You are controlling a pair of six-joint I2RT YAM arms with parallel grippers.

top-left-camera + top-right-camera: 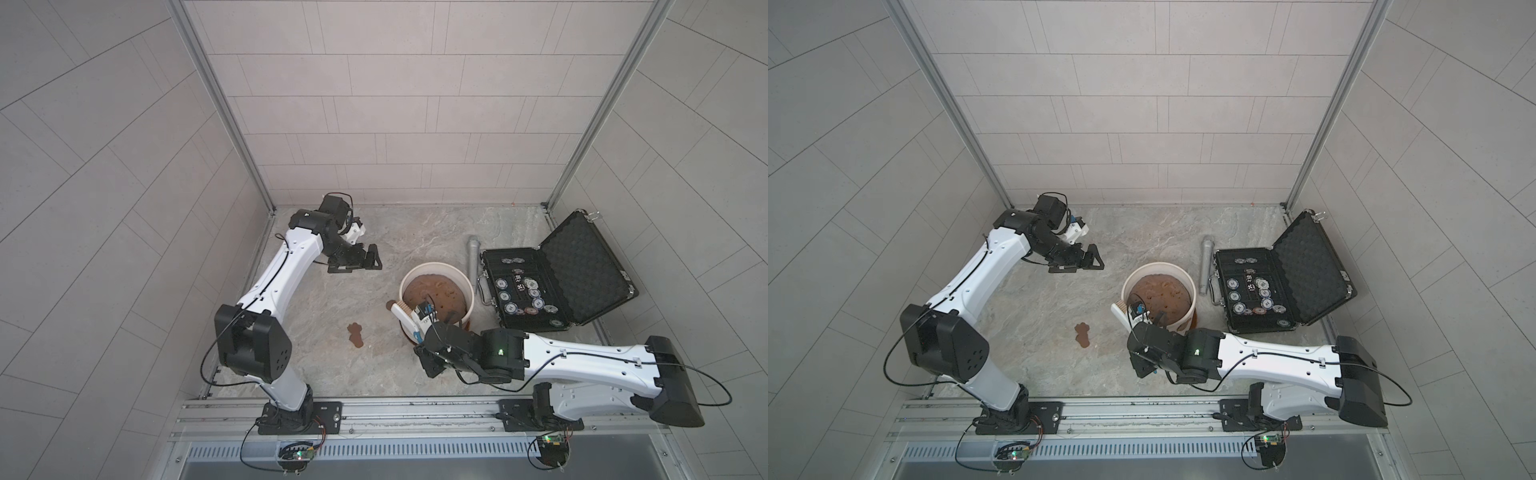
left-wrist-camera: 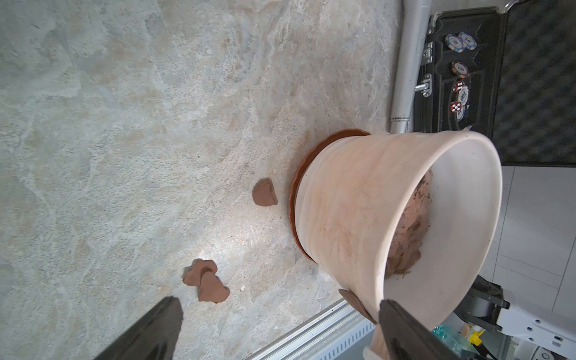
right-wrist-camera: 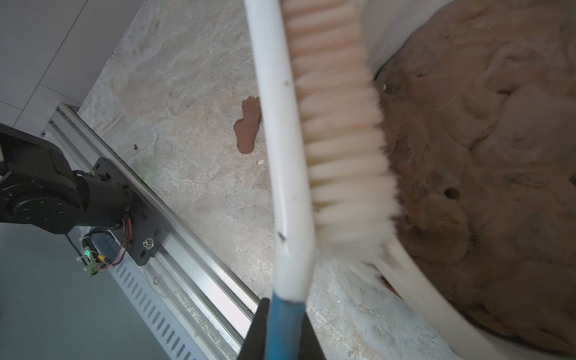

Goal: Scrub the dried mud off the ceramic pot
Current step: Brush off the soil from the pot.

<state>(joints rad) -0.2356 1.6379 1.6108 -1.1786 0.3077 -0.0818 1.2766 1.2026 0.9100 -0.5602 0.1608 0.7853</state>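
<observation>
Right gripper (image 3: 282,314): jaws clamped on the blue end of a white-handled brush (image 1: 405,313), whose pale bristles (image 3: 343,140) lie across the near rim of the ceramic pot (image 1: 432,266), a little blurred in the wrist view. Left gripper (image 1: 360,261): jaws spread wide, holding nothing, well apart from the pot on its far left side. Ceramic pot: cream-white, faintly ribbed, upright on a reddish-brown saucer (image 2: 299,174); contents, one lumpy brown soil mound (image 1: 436,291) filling the bottom, well below the rim. Dried mud: one flat patch (image 2: 355,302) stuck to the pot's outer wall near the rim; one small patch (image 2: 264,192) on the stone table (image 1: 332,374) just beside the saucer; one lobed double patch (image 1: 356,334) farther out from the pot on its near left side. Grey metal cylinder (image 1: 473,257): lying flat just beside the pot on its right, between the pot and a case. Black case (image 1: 582,266): open, foam-lined lid tilted back, standing to the right of the pot; contents, a scatter of poker chips (image 1: 521,291) and a few dice (image 1: 517,279) in the tray half.
</observation>
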